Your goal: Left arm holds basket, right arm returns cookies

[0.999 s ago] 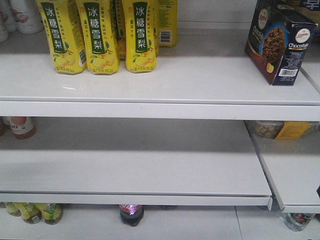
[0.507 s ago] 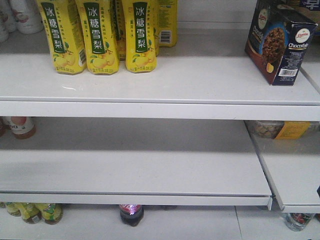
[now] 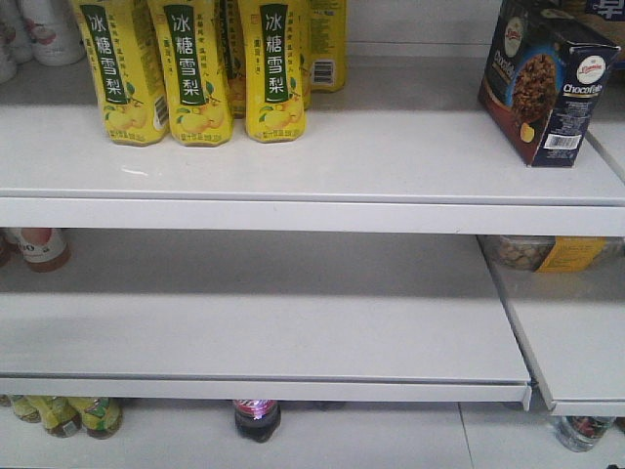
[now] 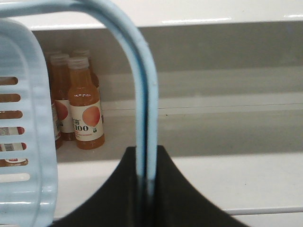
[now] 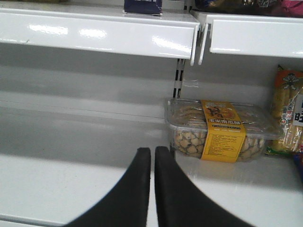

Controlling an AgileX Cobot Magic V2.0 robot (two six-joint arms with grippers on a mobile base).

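Black left claw (image 4: 146,189) pinched tight on thin handle (image 4: 142,94) of light blue basket (image 4: 23,118), hoop rising straight up from between the two pads, then arching over to the left. Slotted basket wall at far left of the left wrist view, a red-and-white label glimpsed through the slots. Beyond the handle, several orange juice bottles (image 4: 85,111) standing upright at the back of a white shelf, clustered just beside one another, nearest one labelled "100".

Black right claw (image 5: 152,189) drawn nearly together, only a thin slit between the two fingers, nothing gripped. Ahead and slightly right, clear plastic tub of snacks (image 5: 218,130) with a yellow paper band, resting on the middle shelf (image 5: 71,179) beside the slotted upright. Farther right, a yellow snack packet (image 5: 286,109), partly cut off by the frame edge.

Dark navy cookies (image 3: 547,83) carton standing upright on the upper shelf (image 3: 342,161), far right end, turned at an angle, barcode side facing near-right, well apart from both claws. Same carton's bottom edge just visible at the top of the right wrist view. At the left end of that shelf, yellow pear-drink bottles (image 3: 195,68) in a row, touching side by side. White bottles (image 3: 39,29) at far upper left. Lower down, more bottles (image 3: 256,418) under the bottom shelf, mostly hidden.
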